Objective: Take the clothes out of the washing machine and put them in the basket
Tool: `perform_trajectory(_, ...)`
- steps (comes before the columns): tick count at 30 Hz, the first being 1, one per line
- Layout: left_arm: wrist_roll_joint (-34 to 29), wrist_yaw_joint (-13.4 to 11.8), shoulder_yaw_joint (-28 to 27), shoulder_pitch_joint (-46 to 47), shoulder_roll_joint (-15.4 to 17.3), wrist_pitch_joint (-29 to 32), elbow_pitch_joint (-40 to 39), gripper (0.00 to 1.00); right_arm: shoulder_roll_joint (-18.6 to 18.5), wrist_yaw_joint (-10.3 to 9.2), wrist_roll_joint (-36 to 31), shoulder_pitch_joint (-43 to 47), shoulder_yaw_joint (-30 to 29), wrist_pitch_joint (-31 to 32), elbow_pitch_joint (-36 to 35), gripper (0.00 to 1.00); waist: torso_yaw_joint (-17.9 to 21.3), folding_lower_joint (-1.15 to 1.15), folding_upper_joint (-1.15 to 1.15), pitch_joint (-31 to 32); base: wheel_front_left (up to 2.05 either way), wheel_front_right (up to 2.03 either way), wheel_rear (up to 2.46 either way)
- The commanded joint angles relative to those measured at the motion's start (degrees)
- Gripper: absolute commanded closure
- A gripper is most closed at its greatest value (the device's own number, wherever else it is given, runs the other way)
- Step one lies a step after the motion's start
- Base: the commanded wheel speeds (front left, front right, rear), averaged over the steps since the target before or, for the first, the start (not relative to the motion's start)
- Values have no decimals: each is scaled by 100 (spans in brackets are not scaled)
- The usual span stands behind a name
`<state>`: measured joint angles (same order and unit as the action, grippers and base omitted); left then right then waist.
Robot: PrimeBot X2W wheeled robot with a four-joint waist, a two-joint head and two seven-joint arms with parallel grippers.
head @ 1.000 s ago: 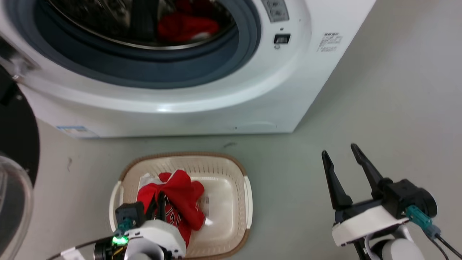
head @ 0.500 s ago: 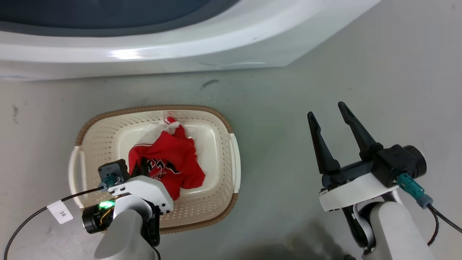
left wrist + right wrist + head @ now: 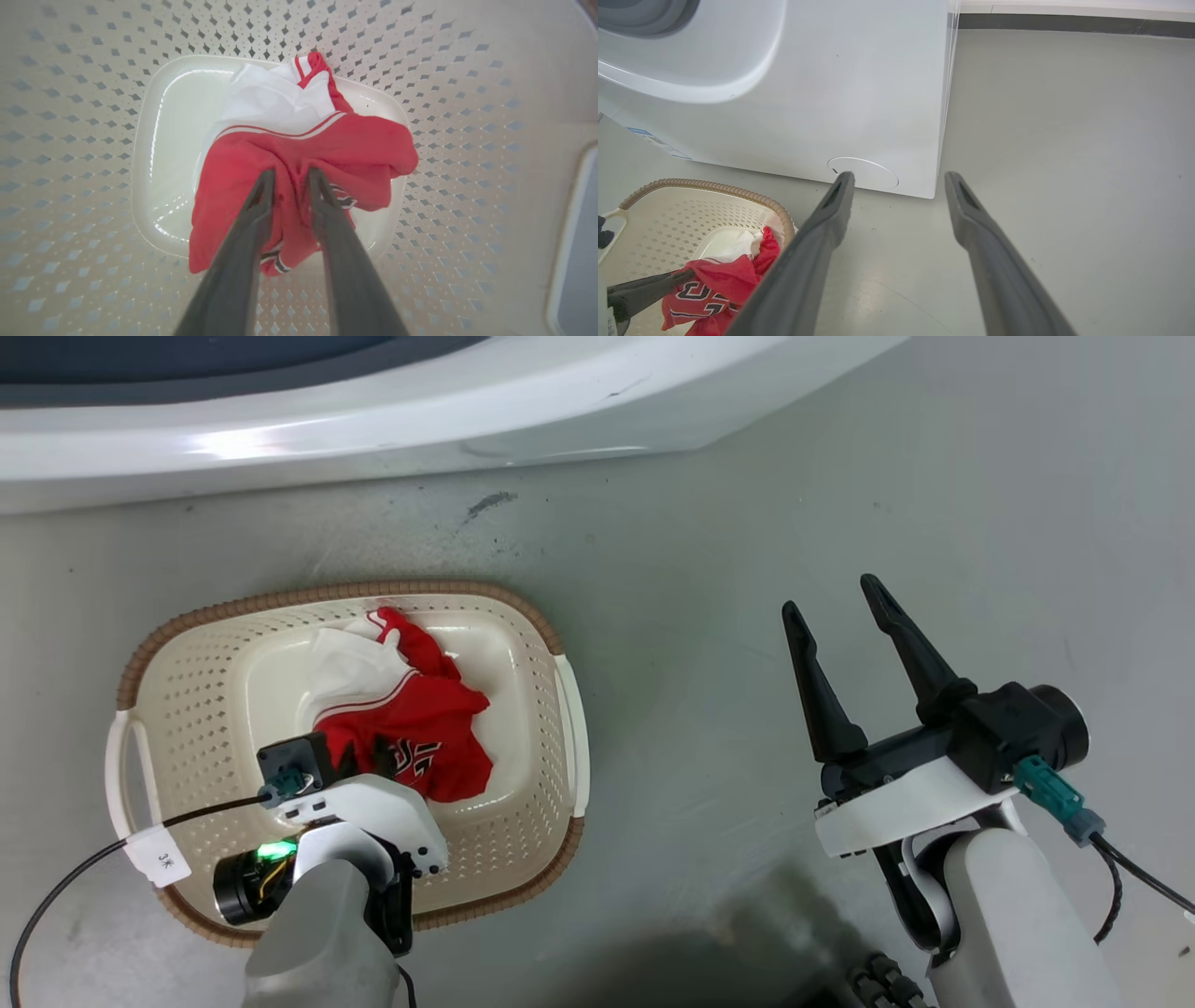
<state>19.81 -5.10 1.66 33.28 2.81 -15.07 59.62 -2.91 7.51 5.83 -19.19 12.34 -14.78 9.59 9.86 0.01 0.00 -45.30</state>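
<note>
Inside the basket (image 3: 336, 590), left gripper (image 3: 290, 173) is letting go of the red clothes (image 3: 364, 144), lettering unreadable; right gripper (image 3: 830, 595) spread, empty.

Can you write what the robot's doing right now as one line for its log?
left gripper: opening, releasing clothes, inside basket | right gripper: open, above floor

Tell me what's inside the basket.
Red clothes with a white part lie bunched on the basket floor, the left tool opening over their middle. The floor beneath the cloth is hidden, so anything under it cannot be told.
</note>
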Motion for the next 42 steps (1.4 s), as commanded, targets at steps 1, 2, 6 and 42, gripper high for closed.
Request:
perform_trajectory(1, -53, 2, 76, -12, 9, -14, -53, 0, 5, -4, -2, -38, -26, -28, 80, 0, -42, -1, 0, 162, 0, 0, 0)
perform_trajectory(2, -23, 9, 92, -60, 10, -14, -112, 0, 1, -4, -22, -4, -48, -32, 124, 0, -69, -1, 0, 274, 0, 0, 0)
perform_trajectory(6, -2, 67, 247, -325, 9, -15, -468, 0, -1, -4, -82, 203, -168, -41, 209, 0, -207, -1, 0, 797, 0, 0, 0)
perform_trajectory(42, -432, 49, 1363, 337, 9, -15, -3151, 0, 4, -4, -127, 1771, -914, 706, -994, 0, -767, -1, 0, 2845, 0, 0, 0)
